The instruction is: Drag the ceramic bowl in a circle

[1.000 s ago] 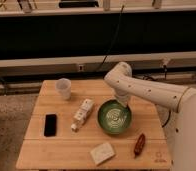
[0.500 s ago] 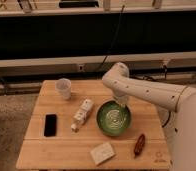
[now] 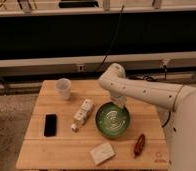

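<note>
Gripper (image 3: 122, 103) sits at centre-right of the frame, at the upper-right rim of the green bowl (image 3: 112, 120), w/ the white arm (image 3: 141, 90) reaching in from the right edge. Bowl rests on the wooden table (image 3: 36, 150), right of centre, just beside the white bottle (image 3: 81, 114) lying to its left.

Other items: white cup (image 3: 64, 88) at upper left of the tabletop, black phone (image 3: 50, 125) at left, pale sponge (image 3: 102, 153) at bottom centre, small reddish-brown object (image 3: 139, 145) at lower right; all apart from the bowl exc. the bottle, which is close.

Step in hand (judged): rim gripped, bowl being dragged; the circle itself looks not yet traced. Next move calls for a firm hold on the rim and a smooth loop kept tight enough to miss the bottle on the left and the reddish-brown object below right.

Hidden or unclear: gripper is masked by the wrist, so contact w/ the rim cannot be seen. Arm base is cut off at the right edge. Identity of the reddish-brown object is hard to make out.
</note>
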`<state>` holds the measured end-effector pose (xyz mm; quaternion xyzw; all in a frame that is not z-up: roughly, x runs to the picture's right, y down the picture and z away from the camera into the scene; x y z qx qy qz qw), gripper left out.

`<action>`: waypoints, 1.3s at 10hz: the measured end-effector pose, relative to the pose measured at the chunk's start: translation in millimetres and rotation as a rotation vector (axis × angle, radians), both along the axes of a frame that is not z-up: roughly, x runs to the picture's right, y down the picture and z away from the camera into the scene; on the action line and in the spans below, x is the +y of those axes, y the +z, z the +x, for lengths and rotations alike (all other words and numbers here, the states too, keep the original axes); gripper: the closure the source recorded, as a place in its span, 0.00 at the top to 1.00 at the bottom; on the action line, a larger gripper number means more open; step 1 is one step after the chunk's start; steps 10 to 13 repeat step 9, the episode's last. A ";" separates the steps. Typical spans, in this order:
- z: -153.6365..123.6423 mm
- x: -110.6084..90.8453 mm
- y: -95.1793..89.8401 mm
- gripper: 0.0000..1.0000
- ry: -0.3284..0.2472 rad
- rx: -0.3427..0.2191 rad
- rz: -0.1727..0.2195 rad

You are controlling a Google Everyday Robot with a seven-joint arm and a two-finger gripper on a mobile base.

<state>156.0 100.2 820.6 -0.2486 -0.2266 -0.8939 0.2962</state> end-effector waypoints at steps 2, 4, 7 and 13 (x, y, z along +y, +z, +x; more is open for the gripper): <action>-7.1 0.9 -2.3 0.00 -0.021 -0.007 -0.003; -13.0 1.9 -5.5 0.00 -0.046 -0.014 -0.009; -18.3 6.3 -11.5 0.00 -0.074 -0.022 -0.020; -21.6 7.3 -14.8 0.00 -0.093 -0.028 -0.026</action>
